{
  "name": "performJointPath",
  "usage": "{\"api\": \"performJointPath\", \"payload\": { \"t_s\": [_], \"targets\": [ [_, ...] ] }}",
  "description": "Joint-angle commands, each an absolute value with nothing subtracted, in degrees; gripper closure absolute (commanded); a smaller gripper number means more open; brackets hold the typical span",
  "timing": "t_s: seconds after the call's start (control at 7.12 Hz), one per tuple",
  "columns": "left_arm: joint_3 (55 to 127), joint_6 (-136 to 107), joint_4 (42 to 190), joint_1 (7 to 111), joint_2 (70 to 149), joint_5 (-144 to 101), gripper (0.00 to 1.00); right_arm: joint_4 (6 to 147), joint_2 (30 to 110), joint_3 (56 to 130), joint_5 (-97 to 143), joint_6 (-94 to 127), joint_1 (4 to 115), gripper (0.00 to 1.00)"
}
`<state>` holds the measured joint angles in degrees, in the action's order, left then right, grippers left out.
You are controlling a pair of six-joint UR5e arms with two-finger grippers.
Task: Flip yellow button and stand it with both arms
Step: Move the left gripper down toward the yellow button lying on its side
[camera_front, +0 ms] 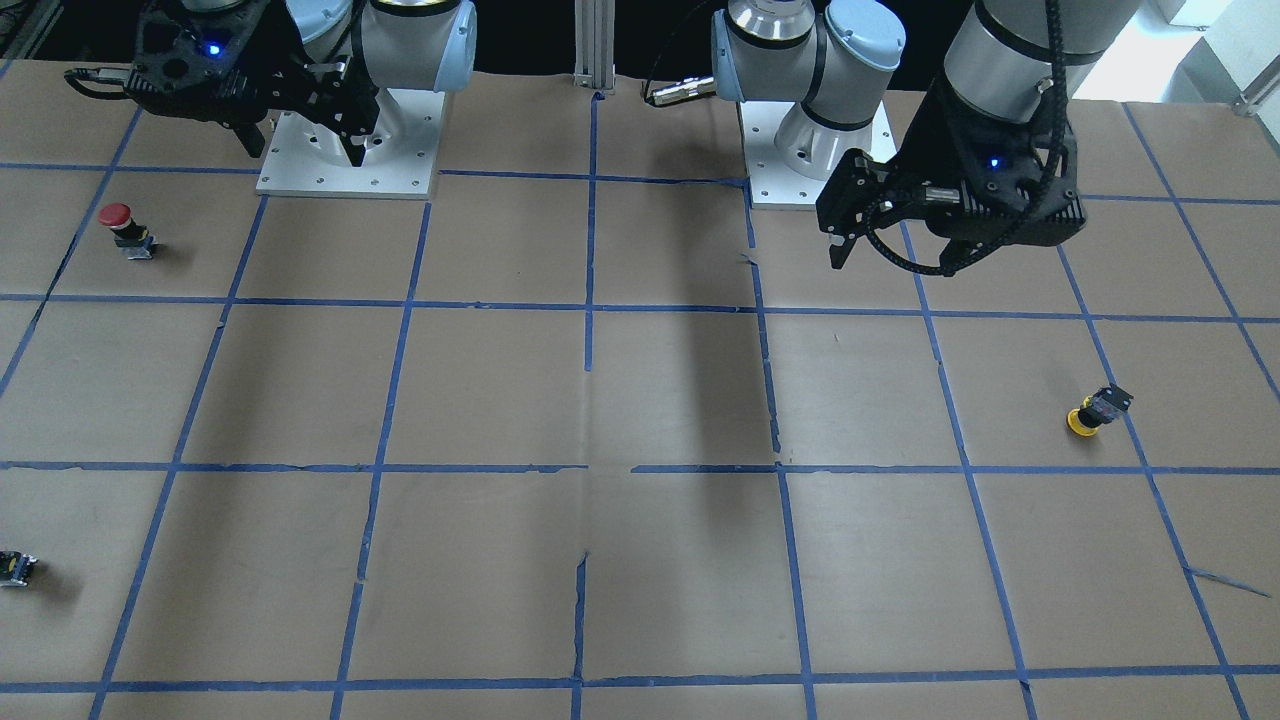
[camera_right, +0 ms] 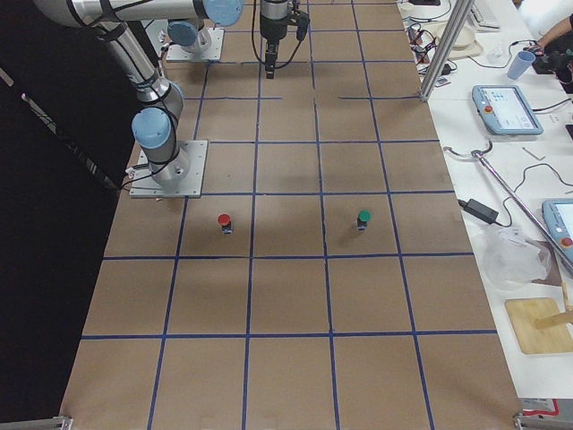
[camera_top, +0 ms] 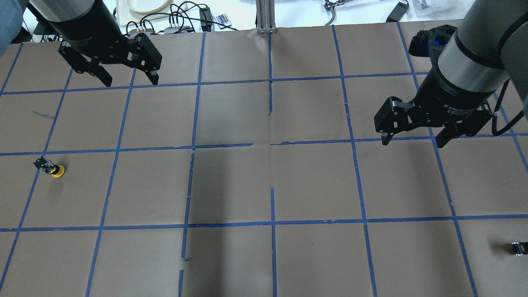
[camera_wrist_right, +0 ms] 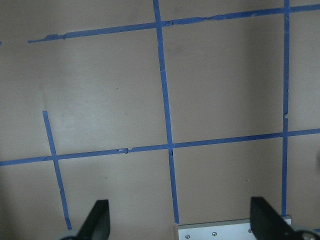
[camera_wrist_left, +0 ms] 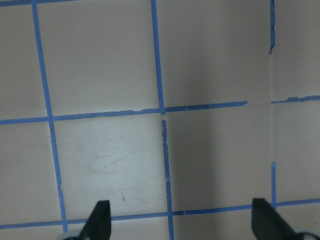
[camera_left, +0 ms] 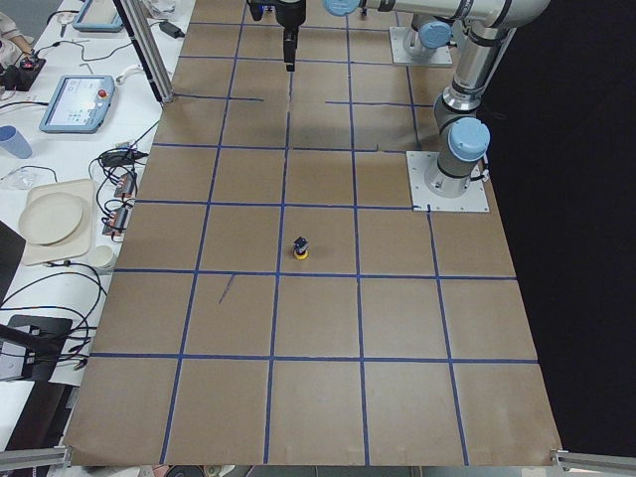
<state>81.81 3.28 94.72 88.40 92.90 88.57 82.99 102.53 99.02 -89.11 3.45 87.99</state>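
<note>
Counted on tabletop (camera_top: 313, 181): one yellow button (camera_top: 50, 168), one red button (camera_front: 122, 228), one green button (camera_right: 363, 219), all well apart. Two pincers held spread above tabletop: left pincer (camera_top: 131, 81), right pincer (camera_top: 412, 143). Yellow button seen cap-down, at 7 o'clock from left pincer in overhead view, well apart.

Robotics lab: robot arms (camera_left: 465, 147), tape-gridded table (camera_top: 313, 181), teach pendants (camera_right: 506, 109)
</note>
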Motion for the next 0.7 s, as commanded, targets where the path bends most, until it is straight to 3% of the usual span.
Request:
{"api": "performJointPath", "payload": {
  "t_s": [0.0,0.28,0.56],
  "targets": [
    [81.6,3.0,96.7,88.3,92.7,92.0,0.00,82.7,101.6,98.6,-91.4,3.3,88.0,0.00],
    [82.6,3.9,96.6,87.6,92.6,92.1,0.00,82.9,102.0,98.7,-91.2,3.3,88.0,0.00],
    [84.1,18.5,96.1,78.7,93.8,91.8,0.00,83.1,102.0,99.1,-91.1,3.3,88.0,0.00]
  ]
}}
